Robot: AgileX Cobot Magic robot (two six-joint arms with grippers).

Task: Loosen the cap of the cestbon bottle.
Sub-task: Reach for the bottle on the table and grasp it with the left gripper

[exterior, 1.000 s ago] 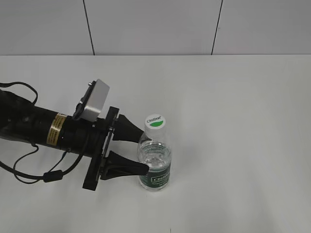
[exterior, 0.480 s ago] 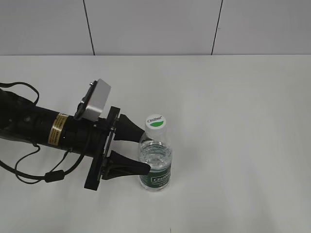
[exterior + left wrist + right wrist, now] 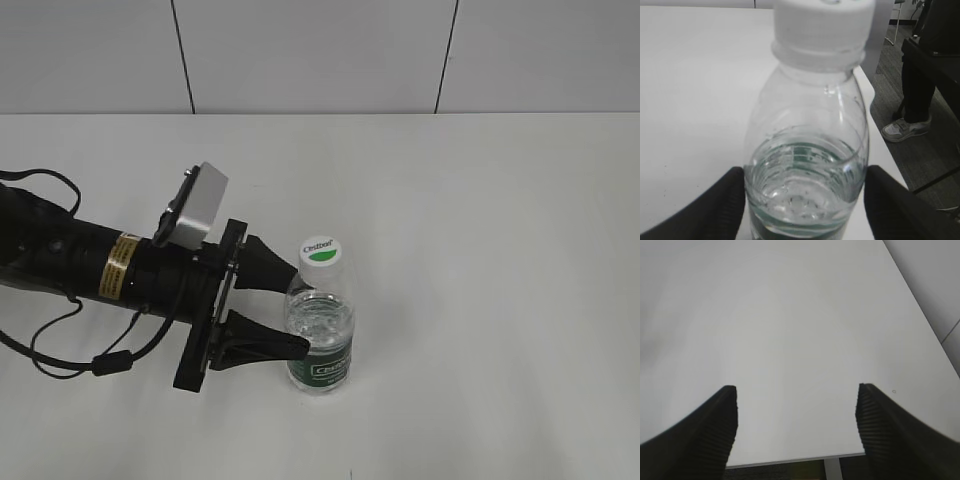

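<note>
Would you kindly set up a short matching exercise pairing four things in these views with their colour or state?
Things:
1. cap
2. label band
3. left pincer
4. right pincer

Colour or state:
A. dark green with white lettering
B. open, over bare table, nothing between its fingers
C. white, with a green half-disc on top
D. fingers on either side of the bottle body

Pairs: 1-C, 2-A, 3-D, 4-B
</note>
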